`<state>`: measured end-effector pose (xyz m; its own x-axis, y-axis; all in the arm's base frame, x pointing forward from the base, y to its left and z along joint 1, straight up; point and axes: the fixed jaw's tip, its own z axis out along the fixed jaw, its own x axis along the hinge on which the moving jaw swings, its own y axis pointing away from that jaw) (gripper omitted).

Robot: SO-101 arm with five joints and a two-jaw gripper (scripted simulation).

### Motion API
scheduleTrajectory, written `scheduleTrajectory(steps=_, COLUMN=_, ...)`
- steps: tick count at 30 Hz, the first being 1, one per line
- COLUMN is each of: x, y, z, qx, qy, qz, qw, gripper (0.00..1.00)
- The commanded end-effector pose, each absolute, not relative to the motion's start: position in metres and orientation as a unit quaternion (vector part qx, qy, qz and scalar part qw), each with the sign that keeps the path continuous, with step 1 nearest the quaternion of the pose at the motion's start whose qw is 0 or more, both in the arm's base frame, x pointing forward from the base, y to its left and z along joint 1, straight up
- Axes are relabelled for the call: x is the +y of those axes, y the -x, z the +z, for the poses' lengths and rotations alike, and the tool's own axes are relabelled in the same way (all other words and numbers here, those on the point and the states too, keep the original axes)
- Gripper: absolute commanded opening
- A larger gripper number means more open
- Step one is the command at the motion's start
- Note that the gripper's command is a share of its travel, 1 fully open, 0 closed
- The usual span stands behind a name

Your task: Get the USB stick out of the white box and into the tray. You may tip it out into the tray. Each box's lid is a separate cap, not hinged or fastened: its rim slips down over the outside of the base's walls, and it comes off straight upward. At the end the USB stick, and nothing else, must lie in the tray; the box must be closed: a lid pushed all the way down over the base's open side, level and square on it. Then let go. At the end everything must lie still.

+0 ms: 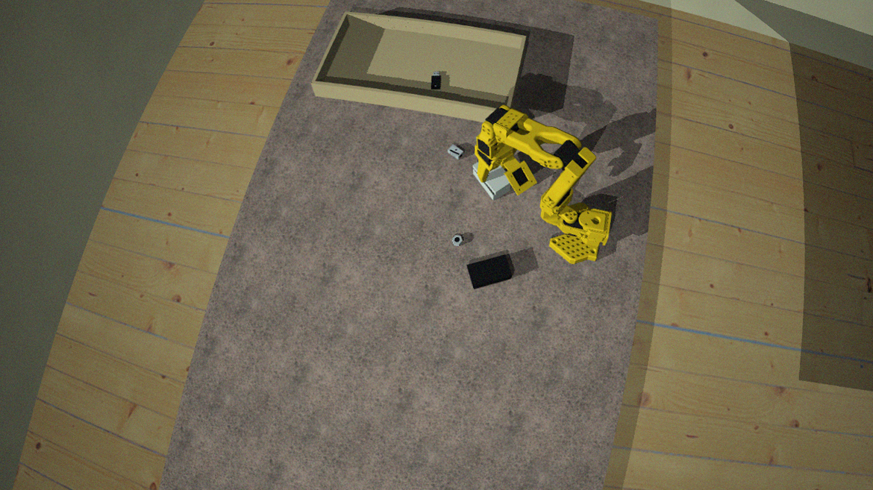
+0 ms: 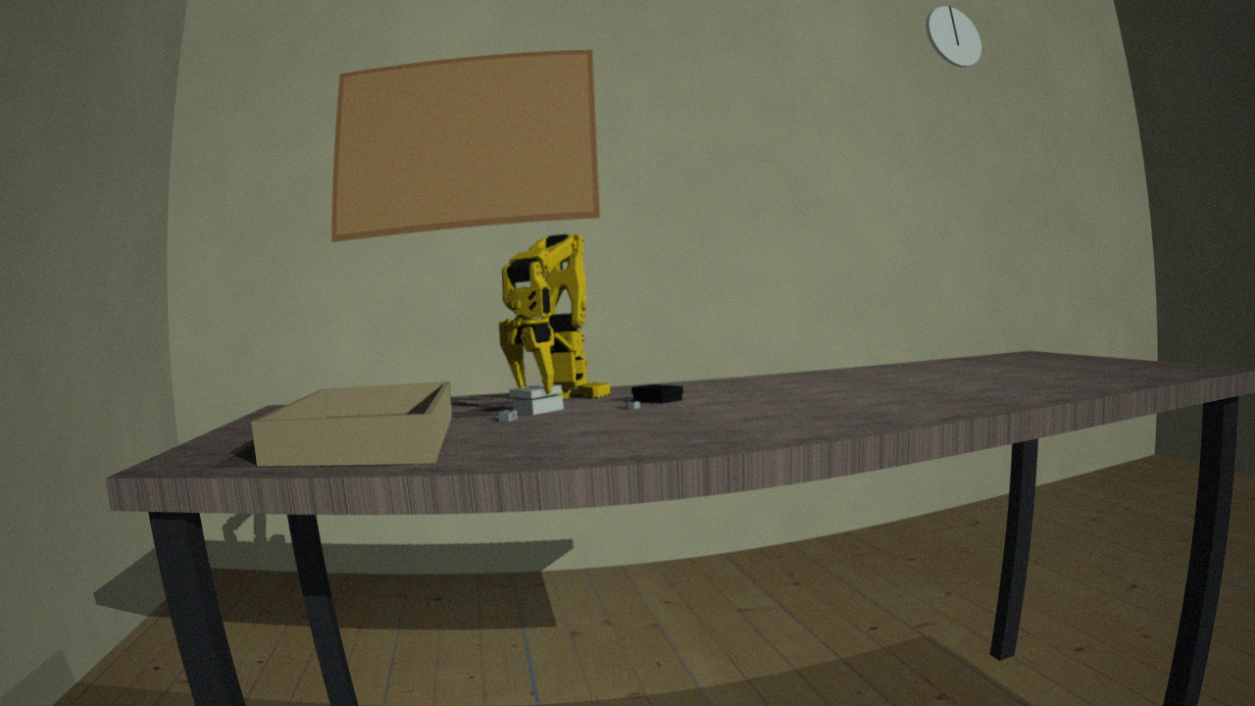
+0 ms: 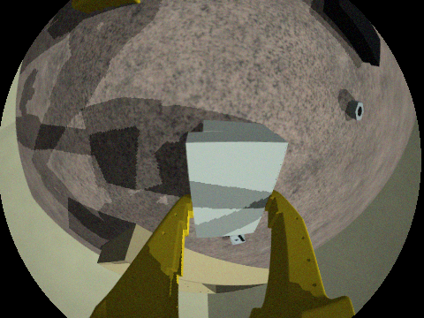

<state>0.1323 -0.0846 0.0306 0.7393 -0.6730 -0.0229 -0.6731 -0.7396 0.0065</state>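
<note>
Top view, item one: USB stick (image 1: 435, 81), one, lying inside the tray (image 1: 421, 105) (image 2: 346, 440) (image 3: 221, 266) at far left, close to its near wall.
Item two: tool (image 1: 495, 175) (image 2: 535, 388) (image 3: 231, 197), clamped by my reading on the white lid (image 1: 497, 178) (image 2: 527, 391) (image 3: 238, 163), above the white base (image 2: 539, 405) (image 3: 230, 125); I cannot tell whether it is fully seated.
Item three: small pale block (image 1: 455, 151) (image 2: 508, 416) (image 3: 238, 238), left of the base.
Item four: metal nut (image 1: 457, 239) (image 2: 632, 404) (image 3: 356, 110), nearer.
Item five: black box (image 1: 489, 271) (image 2: 657, 393) (image 3: 355, 31), nearest on the worktop (image 1: 338, 355) (image 2: 745, 429) (image 3: 247, 57).
</note>
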Motion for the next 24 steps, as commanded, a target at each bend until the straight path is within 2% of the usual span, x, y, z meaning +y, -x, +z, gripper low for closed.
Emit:
scheduleTrajectory(steps=1, x=-0.0846, y=-0.1356, z=0.0323, qx=0.362, qy=0.932, qz=0.000, qw=0.000, gripper=0.22)
scheduleTrajectory(steps=24, x=-0.0834, y=-0.1363, z=0.0323, qx=0.371, qy=0.929, qz=0.000, qw=0.000, gripper=0.22)
